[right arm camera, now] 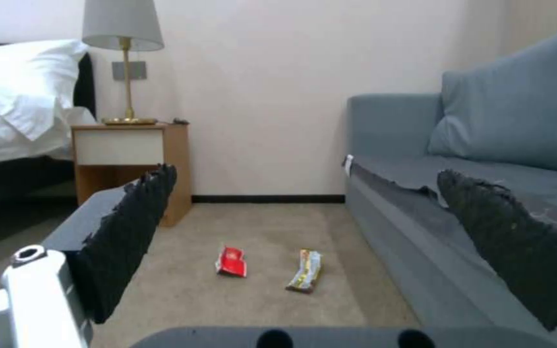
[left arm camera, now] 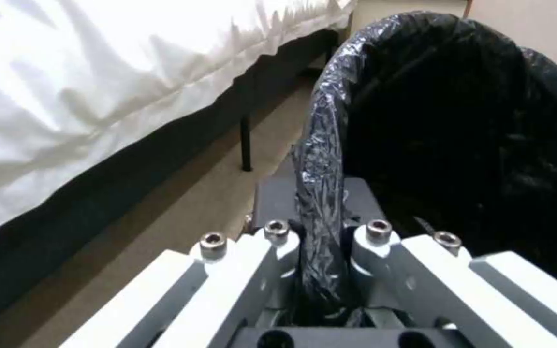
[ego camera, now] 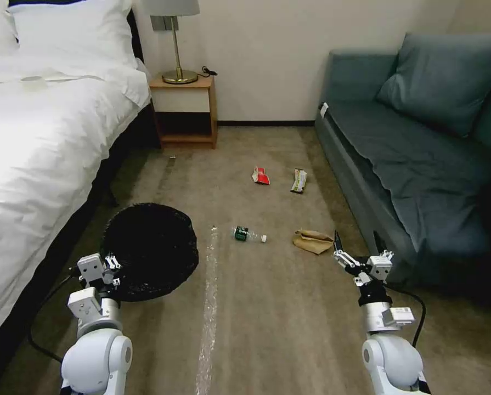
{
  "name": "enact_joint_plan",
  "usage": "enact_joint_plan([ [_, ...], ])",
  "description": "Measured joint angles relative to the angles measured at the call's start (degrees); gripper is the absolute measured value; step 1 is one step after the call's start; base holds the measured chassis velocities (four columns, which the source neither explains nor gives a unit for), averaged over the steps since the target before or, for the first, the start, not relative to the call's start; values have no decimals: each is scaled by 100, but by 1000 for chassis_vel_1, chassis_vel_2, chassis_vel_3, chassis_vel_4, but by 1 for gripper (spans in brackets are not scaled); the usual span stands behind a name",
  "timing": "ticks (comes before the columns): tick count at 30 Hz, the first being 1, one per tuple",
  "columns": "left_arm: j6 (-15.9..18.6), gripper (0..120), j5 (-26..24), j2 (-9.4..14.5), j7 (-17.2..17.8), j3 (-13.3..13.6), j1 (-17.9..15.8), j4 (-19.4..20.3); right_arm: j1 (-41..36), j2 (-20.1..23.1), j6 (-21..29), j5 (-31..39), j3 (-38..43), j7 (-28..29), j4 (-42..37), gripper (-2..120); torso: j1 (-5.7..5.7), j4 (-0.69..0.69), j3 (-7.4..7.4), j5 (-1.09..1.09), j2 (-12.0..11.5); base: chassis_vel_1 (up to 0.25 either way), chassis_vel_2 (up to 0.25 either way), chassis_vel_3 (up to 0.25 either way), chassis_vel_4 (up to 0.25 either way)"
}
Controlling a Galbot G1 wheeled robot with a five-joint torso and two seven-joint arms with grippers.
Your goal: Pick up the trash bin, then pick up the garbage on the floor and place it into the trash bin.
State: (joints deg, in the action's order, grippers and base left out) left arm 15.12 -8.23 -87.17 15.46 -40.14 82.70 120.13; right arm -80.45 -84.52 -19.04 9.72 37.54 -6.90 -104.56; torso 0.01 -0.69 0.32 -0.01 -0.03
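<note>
The left end effector (ego camera: 112,269), lower left of the frame, is clamped on the trash bin (ego camera: 149,249) rim. The right end effector (ego camera: 356,248), fingers apart, sits just right of the crumpled paper bag (ego camera: 312,241), nearest arm to it.

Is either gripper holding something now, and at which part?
The left gripper holds the bin by its bag-covered rim. The right gripper is open and holds nothing.
</note>
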Motion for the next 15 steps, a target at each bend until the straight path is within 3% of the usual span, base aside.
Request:
enact_joint_plan([
  [15,-35,4,28,3,2,-10,-5,-27,31,39,-5,31,23,-21,12,100,0,0,0,0,0,-125,124,131,-128],
])
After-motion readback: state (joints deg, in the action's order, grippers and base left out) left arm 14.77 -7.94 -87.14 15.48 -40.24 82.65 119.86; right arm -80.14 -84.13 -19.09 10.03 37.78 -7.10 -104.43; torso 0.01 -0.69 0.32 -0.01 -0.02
